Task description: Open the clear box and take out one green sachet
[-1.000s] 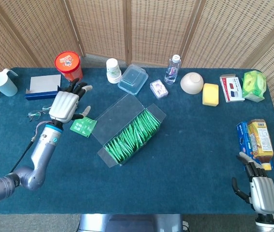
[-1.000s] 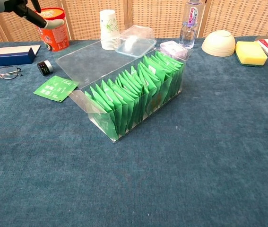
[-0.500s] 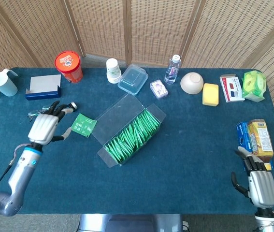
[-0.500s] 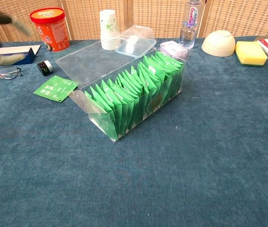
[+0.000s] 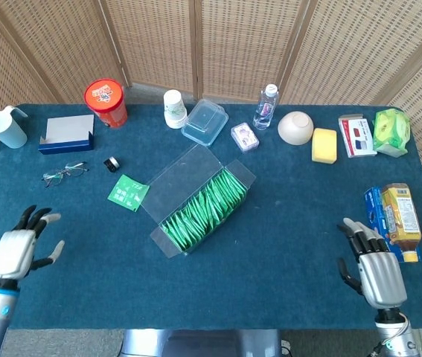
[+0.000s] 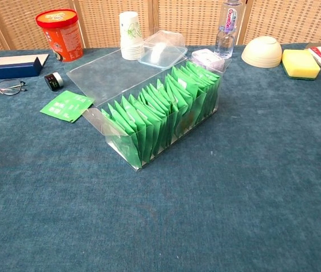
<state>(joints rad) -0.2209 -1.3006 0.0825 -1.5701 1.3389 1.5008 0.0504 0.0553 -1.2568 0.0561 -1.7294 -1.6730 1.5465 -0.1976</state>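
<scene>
The clear box (image 5: 202, 199) (image 6: 159, 116) lies open at the table's middle, its lid (image 5: 182, 170) (image 6: 106, 68) folded back flat, and it is packed with several green sachets (image 5: 204, 205) (image 6: 166, 107). One green sachet (image 5: 128, 193) (image 6: 67, 105) lies flat on the blue cloth just left of the box. My left hand (image 5: 18, 249) is at the near left corner, fingers spread, holding nothing. My right hand (image 5: 371, 264) is at the near right, fingers apart and empty. Neither hand shows in the chest view.
Along the back stand a red tub (image 5: 106, 102), paper cups (image 5: 173, 108), a clear container (image 5: 205, 121), a water bottle (image 5: 266, 106), a bowl (image 5: 295, 128) and a yellow sponge (image 5: 324, 145). Glasses (image 5: 63, 173) and a blue box (image 5: 65, 134) lie at left; snack boxes (image 5: 394, 216) at right.
My left hand has drawn back from beside the loose sachet toward the near left corner and left the chest view. My right hand has shifted slightly. The sachet lies still.
</scene>
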